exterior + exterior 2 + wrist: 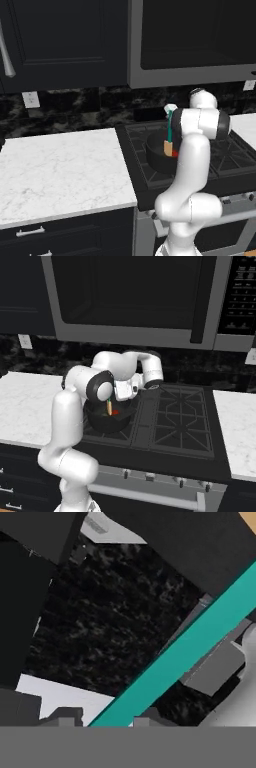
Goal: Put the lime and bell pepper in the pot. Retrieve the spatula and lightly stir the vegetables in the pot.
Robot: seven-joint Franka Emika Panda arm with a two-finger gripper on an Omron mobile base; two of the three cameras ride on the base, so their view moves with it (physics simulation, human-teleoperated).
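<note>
We see the pot [154,156] on the stove's left side with the spatula [170,131] standing near upright in it, blade down beside the red bell pepper [175,153]. If the hold is slack, we judge the handle could tip against the rim or fall out. The gripper [170,108] brackets the handle's top, though we cannot tell whether it clamps, and the arm reaches in from the right, forearm level.

Glossy white robot arm [192,165] built of rounded, tubular segments, with dark grey to black rings capping its joints.
</note>
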